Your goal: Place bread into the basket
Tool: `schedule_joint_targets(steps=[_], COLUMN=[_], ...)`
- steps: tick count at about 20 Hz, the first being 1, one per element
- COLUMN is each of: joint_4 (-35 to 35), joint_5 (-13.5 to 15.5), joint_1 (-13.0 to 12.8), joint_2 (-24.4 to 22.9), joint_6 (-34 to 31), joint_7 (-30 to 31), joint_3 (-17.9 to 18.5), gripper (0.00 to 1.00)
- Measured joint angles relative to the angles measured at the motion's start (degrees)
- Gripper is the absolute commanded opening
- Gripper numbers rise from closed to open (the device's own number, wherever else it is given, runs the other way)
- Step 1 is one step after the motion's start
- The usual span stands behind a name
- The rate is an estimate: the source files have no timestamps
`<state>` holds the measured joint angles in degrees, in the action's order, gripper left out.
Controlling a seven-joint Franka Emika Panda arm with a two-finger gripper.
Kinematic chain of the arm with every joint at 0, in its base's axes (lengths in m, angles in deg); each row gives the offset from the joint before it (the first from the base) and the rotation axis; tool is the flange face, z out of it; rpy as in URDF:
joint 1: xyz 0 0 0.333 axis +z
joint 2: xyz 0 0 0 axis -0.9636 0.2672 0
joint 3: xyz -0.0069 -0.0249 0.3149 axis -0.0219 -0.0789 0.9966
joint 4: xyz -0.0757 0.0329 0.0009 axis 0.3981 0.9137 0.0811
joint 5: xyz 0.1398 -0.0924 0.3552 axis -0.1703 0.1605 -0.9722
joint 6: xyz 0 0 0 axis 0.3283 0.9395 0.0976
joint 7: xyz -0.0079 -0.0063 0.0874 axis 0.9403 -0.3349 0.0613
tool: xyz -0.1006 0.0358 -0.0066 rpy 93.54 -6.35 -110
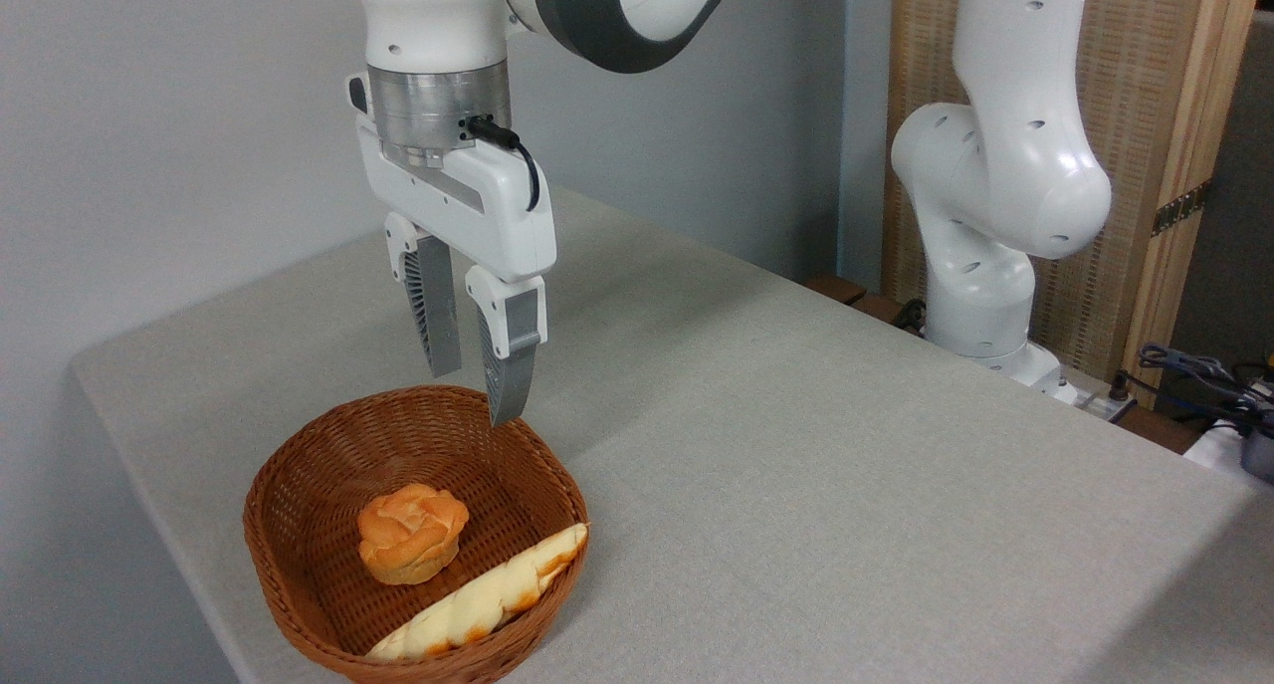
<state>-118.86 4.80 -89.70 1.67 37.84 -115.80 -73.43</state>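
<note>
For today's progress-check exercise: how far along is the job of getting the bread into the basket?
Done: the bread lies inside the basket, leaning along its front wall with one pointed end resting on the rim, beside a round bun. In hand: nothing; the claw hangs open and empty above the basket's back rim. Left: little, perhaps only moving the arm away.

The counter (796,445), covered in a pale grey-beige surface, is being shown running from the left edge of the frame to the lower right. One thing is being carried directly on it: the round brown wicker basket (299,574), which is being seen at the lower left, near the counter's front edge.
</note>
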Motion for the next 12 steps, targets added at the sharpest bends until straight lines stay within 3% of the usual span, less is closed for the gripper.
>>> schedule_joint_targets(steps=[10,12], joint_4=[0.0,0.0], joint_5=[0.0,0.0], joint_1=[0.2,2.7], joint_2=[0.0,0.0], joint_6=[0.0,0.0], joint_7=[0.0,0.0], joint_3=[-0.1,-2.5], gripper=[1.0,1.0])
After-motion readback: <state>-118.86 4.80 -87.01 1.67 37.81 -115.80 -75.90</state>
